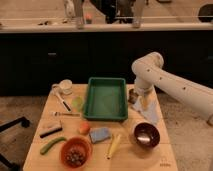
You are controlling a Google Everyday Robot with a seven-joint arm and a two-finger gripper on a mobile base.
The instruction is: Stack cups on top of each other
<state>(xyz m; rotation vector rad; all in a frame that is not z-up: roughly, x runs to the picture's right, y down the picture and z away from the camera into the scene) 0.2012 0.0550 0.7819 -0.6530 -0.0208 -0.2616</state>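
Probably the green cup (77, 103) is light and slippery, best held by its rim; the gripper (138, 101) hangs by the tray (105, 100), jaws spread

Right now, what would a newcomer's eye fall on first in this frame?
The big white arm reaching in from the right, with its gripper well above the table to the right of the bright green tray mid-table. After that, the orange bowl at front left and the dark bowl at front right.
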